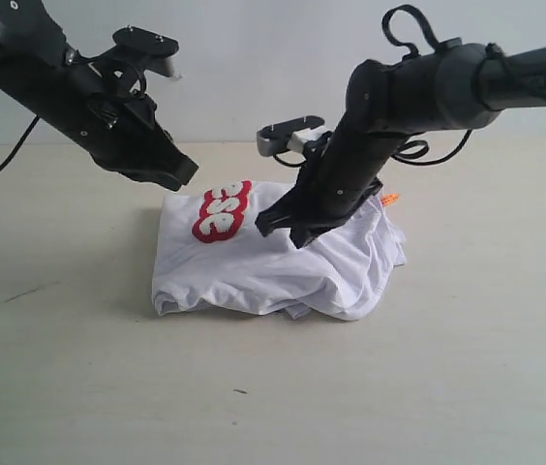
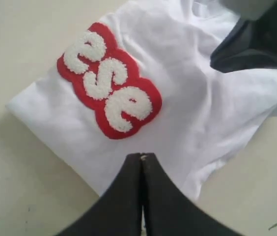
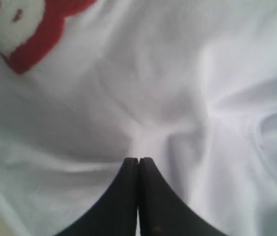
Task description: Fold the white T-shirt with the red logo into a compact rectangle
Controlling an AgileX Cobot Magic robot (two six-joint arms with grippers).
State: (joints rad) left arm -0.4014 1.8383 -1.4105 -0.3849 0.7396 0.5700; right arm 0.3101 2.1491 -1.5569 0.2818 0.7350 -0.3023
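Mid-frame: white T-shirt (image 1: 283, 262), roughly folded, red logo (image 1: 222, 211) facing up. Presses right gripper (image 1: 295, 232), fingers together, into cloth, probably flattening fold. Holds left gripper (image 1: 186, 174) upper left, fingers together, empty, clear of fabric.

Fuzzy white letters "ese" on the red logo (image 2: 109, 81) of the white T-shirt (image 2: 207, 118).

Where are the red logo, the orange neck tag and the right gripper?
red logo (image 2: 105, 78), left wrist view, on the middle letter
orange neck tag (image 1: 389, 199), exterior view, its visible tip
right gripper (image 3: 138, 161), right wrist view, between the shut fingertips
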